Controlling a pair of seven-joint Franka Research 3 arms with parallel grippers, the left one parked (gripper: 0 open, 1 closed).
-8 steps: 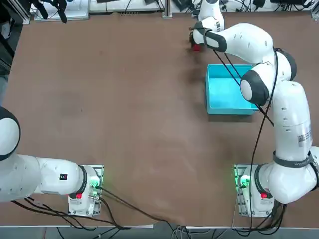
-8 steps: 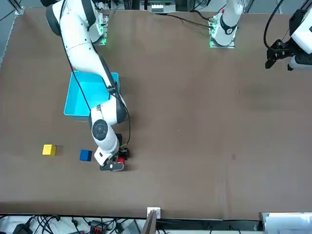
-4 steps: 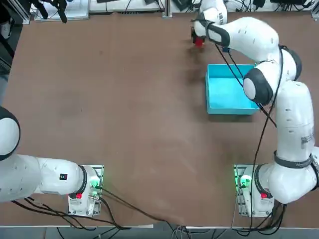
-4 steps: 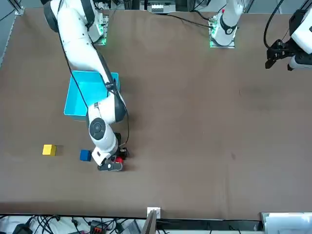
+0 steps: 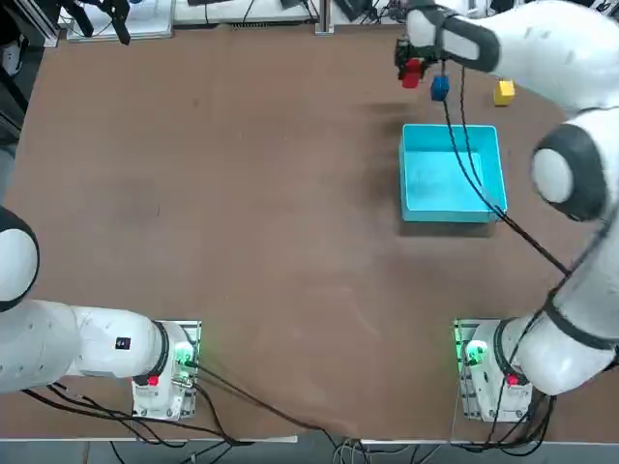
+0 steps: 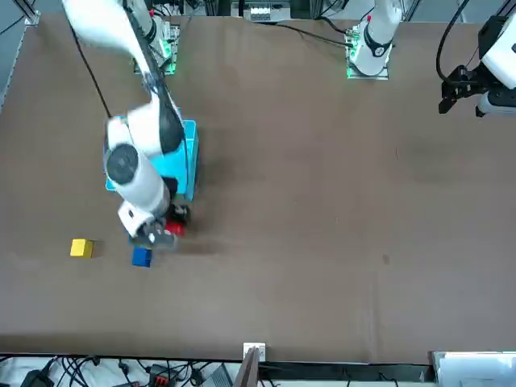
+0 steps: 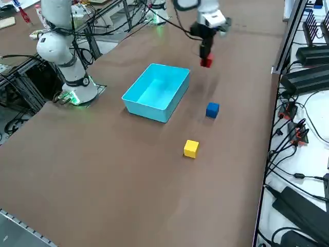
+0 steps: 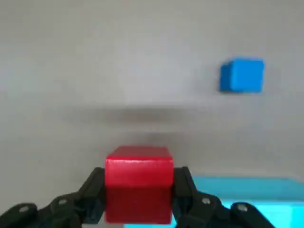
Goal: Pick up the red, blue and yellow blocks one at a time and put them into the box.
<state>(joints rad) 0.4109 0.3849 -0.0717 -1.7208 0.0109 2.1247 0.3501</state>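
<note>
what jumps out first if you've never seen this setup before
The right claw hangs above the table beyond the box's far side, shut on the red block and carrying it in the air. The cyan box sits empty on the brown table. The blue block and yellow block lie apart on the table just outside the box, on its side away from the robot.

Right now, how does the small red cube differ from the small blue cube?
The small red cube is clamped between the right gripper fingers; the small blue cube lies free. The red one hangs above the brown table, just outside the cyan plastic tray; the blue one rests on the table. They differ in colour. Both look like plain cubes of equal size, and neither is in the tray.
</note>
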